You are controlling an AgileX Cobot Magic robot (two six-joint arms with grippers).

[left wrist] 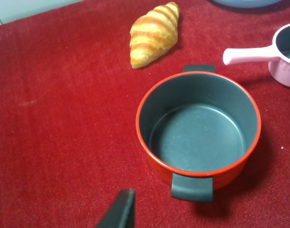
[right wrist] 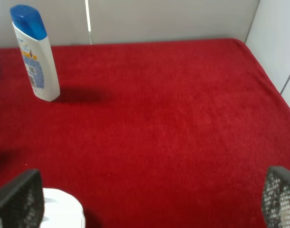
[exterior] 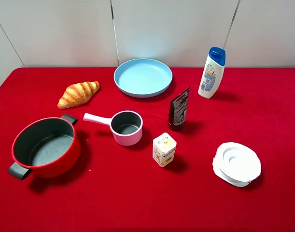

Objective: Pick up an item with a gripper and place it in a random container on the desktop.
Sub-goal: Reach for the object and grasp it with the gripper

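The item, a small white carton (exterior: 164,149) with yellow-orange print, stands upright on the red desktop (exterior: 263,116) near the middle. The container, a light blue dish (exterior: 143,77), lies empty at the back centre; its edge shows in the left wrist view (left wrist: 244,2). No arm shows in the exterior view. My right gripper (right wrist: 149,190) is open and empty over bare cloth, its fingertips (right wrist: 19,202) wide apart. Of my left gripper only one dark fingertip (left wrist: 121,209) shows, near the red pot. The carton is out of both wrist views.
A red pot (exterior: 46,146) (left wrist: 198,130) stands front left, a pink saucepan (exterior: 125,127) (left wrist: 287,54) beside it, a croissant (exterior: 78,94) (left wrist: 153,34) behind. A black tube (exterior: 178,109) stands behind the carton. A shampoo bottle (exterior: 212,72) (right wrist: 35,54) stands back right, a white lid (exterior: 236,164) (right wrist: 59,211) front right.
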